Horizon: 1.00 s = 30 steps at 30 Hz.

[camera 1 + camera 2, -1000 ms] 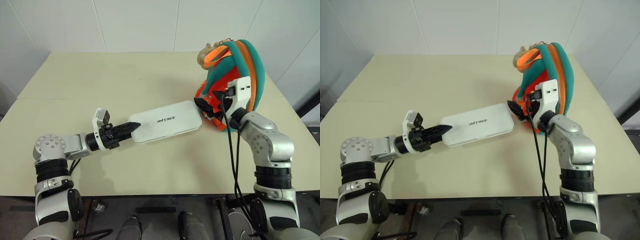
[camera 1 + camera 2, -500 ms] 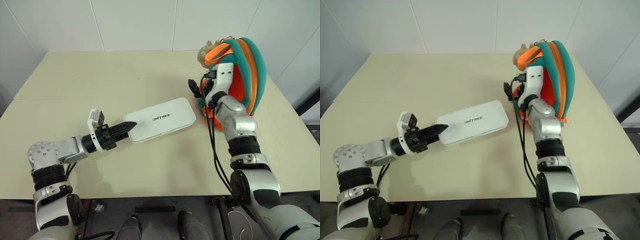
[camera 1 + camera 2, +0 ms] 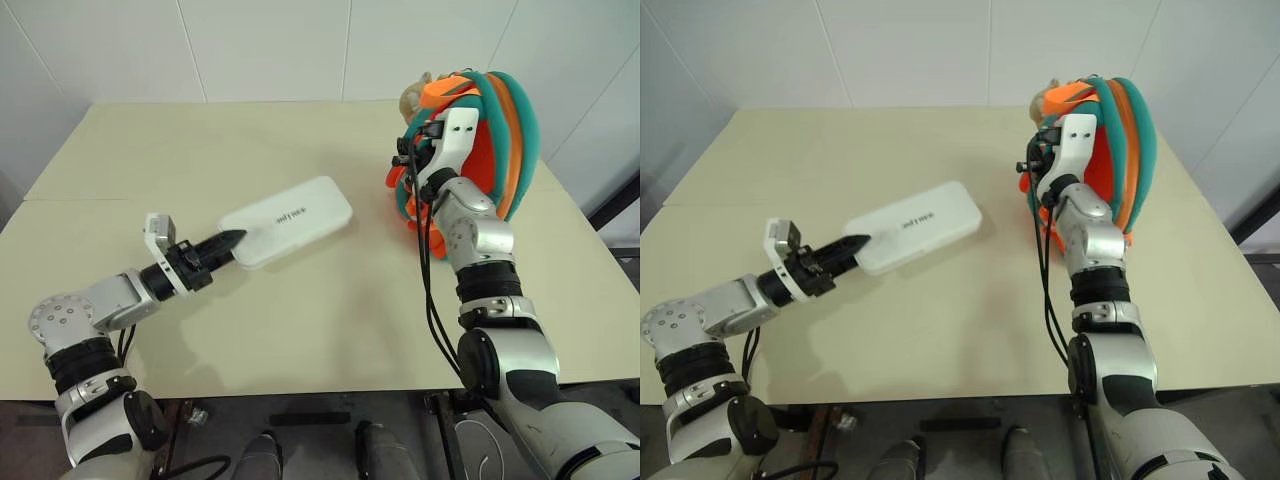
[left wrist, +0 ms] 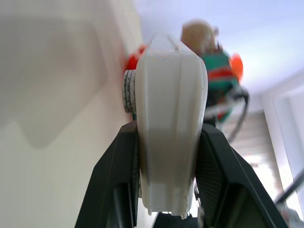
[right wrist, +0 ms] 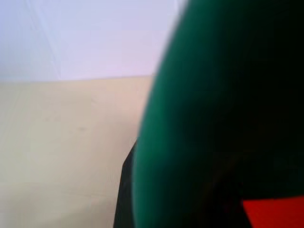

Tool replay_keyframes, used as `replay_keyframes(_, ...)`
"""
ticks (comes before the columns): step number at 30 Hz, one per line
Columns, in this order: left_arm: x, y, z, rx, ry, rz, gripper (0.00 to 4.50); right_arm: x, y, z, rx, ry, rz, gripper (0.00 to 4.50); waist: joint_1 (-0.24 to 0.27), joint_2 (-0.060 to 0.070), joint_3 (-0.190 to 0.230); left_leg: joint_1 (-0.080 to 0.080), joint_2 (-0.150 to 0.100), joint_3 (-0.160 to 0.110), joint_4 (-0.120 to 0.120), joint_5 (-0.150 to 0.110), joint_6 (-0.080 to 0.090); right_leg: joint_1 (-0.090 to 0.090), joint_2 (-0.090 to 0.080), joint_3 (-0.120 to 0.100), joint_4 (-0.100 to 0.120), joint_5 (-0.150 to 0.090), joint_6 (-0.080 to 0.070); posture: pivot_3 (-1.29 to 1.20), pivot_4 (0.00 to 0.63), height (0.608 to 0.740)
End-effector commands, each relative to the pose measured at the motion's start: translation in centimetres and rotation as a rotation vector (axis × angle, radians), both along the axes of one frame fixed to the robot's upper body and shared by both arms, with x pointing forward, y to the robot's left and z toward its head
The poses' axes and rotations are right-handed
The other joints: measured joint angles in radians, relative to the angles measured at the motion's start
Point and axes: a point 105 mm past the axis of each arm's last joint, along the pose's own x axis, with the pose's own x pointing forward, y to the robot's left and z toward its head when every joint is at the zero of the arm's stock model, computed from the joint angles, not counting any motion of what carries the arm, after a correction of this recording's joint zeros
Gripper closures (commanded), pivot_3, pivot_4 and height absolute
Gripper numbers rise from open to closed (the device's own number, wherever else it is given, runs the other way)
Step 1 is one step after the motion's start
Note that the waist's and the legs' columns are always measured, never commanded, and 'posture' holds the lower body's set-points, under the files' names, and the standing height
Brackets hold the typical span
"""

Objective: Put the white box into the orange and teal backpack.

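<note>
Gripping the white box (image 3: 285, 221) by its near end, my left gripper (image 3: 222, 241) aimed its long axis toward two o'clock. The orange and teal backpack (image 3: 495, 140) stood off that way, my right gripper (image 3: 404, 158) clenched on its teal edge.

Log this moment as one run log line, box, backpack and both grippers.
left gripper: shut on white box | right gripper: at orange and teal backpack, on teal edging | box: outside backpack, over table

The box (image 3: 286, 221) is plain white with small dark lettering on top. The backpack (image 3: 500, 140) at the table's far right corner is orange with teal bands and a beige plush toy (image 3: 418, 92) at its top. The table (image 3: 200, 150) is pale cream. Both grippers' fingers are black.
</note>
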Motion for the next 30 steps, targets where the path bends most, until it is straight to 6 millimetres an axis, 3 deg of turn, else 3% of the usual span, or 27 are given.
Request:
replay_keyframes(1, 0.7, 1.4, 1.9, -0.004, -0.050, 0.063, 3.25, -3.6, 2.0, 3.5, 0.032, -0.095, 0.197, 4.50, 0.000, 0.000, 0.000, 0.000, 0.000, 0.000, 0.000, 0.000, 0.000, 0.000, 0.000, 0.000, 0.001, 0.000, 0.000, 0.00, 0.150, 0.740)
replay_keyframes(5, 1.7, 2.8, 2.5, 0.001, -0.049, 0.132, 3.25, -7.3, 4.3, 3.7, -0.005, -0.092, 0.384, 4.50, -0.003, 0.000, 0.000, -0.001, 0.000, 0.000, -0.002, 0.000, 0.000, -0.001, 0.000, 0.000, 0.001, -0.001, 0.001, 0.00, 0.150, 0.740)
replay_keyframes(8, 2.7, 4.1, 3.0, 0.010, -0.052, 0.200, 3.25, -11.4, 6.6, 3.1, -0.083, -0.099, 0.578, 4.50, -0.006, 0.000, 0.000, -0.002, 0.000, 0.000, -0.003, 0.000, 0.000, -0.002, 0.000, 0.000, 0.001, -0.001, 0.001, 0.00, 0.150, 0.740)
replay_keyframes(15, 3.3, 4.0, 3.8, 0.046, -0.088, 0.171, 3.25, -17.1, 8.9, 2.1, -0.195, -0.098, 0.830, 4.50, -0.004, 0.000, 0.000, -0.002, 0.001, 0.001, -0.003, -0.001, -0.001, -0.003, 0.001, 0.000, 0.001, -0.002, 0.000, 0.00, 0.150, 0.740)
replay_keyframes(18, 3.4, 3.7, 4.0, 0.069, -0.106, 0.138, 3.25, -18.9, 9.1, 1.9, -0.245, -0.113, 0.917, 4.50, 0.001, -0.001, 0.001, -0.002, 0.001, 0.001, -0.003, -0.001, -0.001, -0.003, 0.001, -0.001, -0.001, -0.002, -0.001, 0.00, 0.150, 0.740)
replay_keyframes(30, 3.1, 3.3, 4.6, 0.200, -0.169, 0.045, 3.25, -22.7, 7.0, 0.1, -0.445, -0.066, 1.144, 4.50, 0.013, -0.003, 0.002, -0.002, 0.002, 0.001, -0.003, -0.001, -0.001, -0.004, 0.001, -0.001, -0.001, -0.004, -0.002, 0.00, 0.150, 0.740)
